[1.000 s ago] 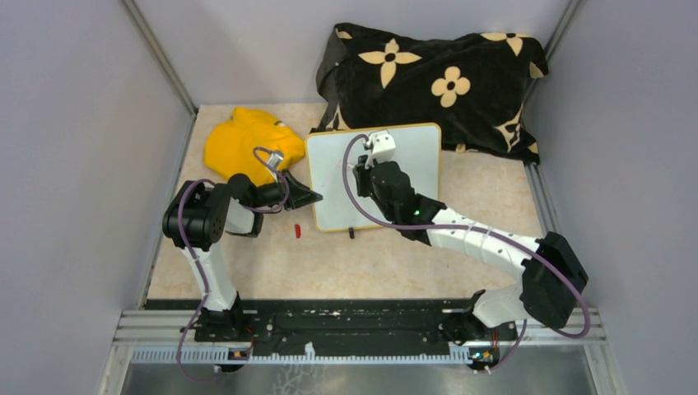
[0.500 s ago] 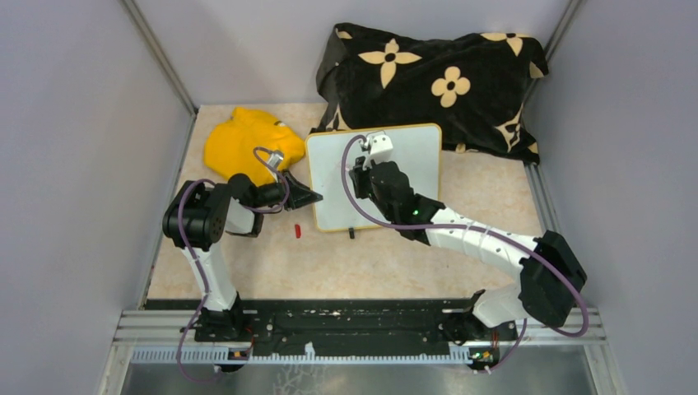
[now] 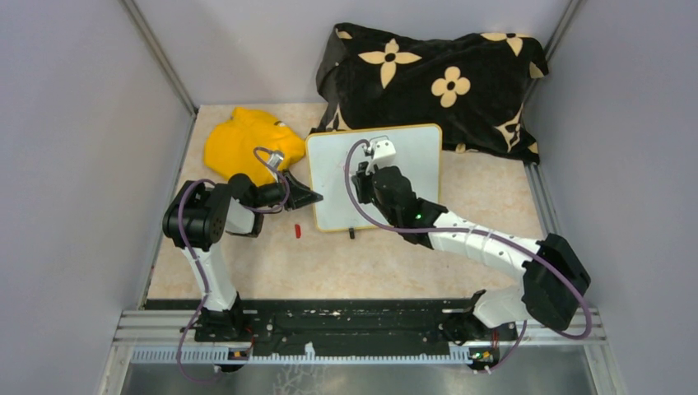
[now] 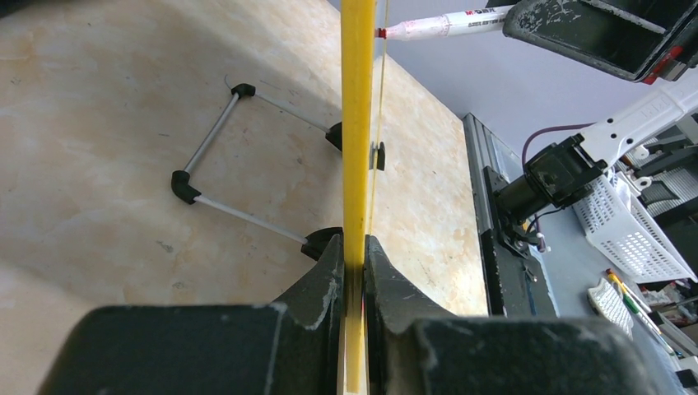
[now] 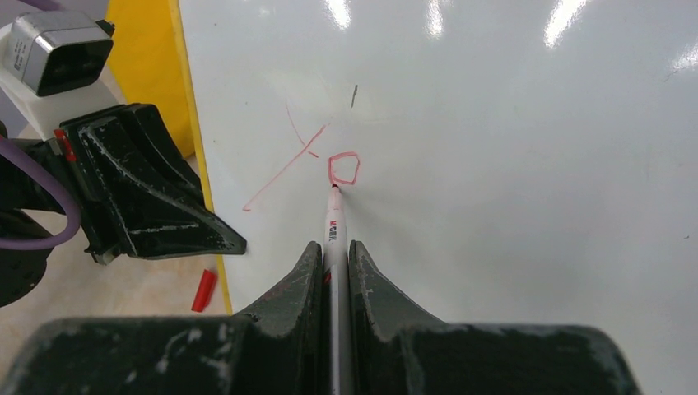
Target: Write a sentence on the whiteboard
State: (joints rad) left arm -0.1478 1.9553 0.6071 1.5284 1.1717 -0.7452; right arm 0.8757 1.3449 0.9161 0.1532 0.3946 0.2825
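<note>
On the left, our left arm rises from its base, folds at the elbow and reaches rightward, low over the worktop (image 3: 329,263), just in front of a yellow cloth (image 3: 239,144). Its left hand (image 4: 354,247) is pressed onto the left rim of the whiteboard (image 3: 416,160), pinching it. From that wrist we see the board only edge-on, with a thin wire frame (image 4: 210,140) on the worktop beside it.

A small red cap (image 3: 298,231) lies on the worktop near the board's near left corner.

The board sits mid-worktop, its far edge against a black flowered cloth (image 3: 428,74).

Our right arm bends at a far-right elbow and stretches leftward over the board's near edge, covering part of its face. The right hand (image 5: 334,251) pinches a marker (image 5: 334,222), whose red tip touches the board. Of the sentence (image 5: 343,169) we make out only a slanted Y-like stroke and a small closed loop; from above they are too faint to read
</note>
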